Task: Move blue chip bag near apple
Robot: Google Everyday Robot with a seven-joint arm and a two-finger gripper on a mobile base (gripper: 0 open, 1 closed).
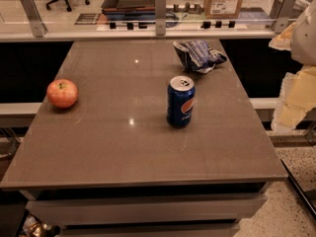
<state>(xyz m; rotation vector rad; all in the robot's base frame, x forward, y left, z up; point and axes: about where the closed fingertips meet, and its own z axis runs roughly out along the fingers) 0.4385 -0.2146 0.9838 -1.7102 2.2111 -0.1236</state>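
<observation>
At the far right of the table (113, 152), close to its back edge, lies the blue chip bag (199, 55), crumpled, its long side running roughly left to right with one corner pointing right. Well apart from it, by the left edge and nearer, sits the apple (62, 93). A soda can (180, 101) stands upright between them, closer to the bag, a little left of it and nearer. Past the table's right edge the pale arm (301, 93) shows, with the gripper (285, 37) at about the bag's depth and apart from it; it is spread wide open. So the bag lies to the gripper's left, and the reach looks short. The carry would then likely run left and nearer, best kept on the far side of the can so as not to tip it.
</observation>
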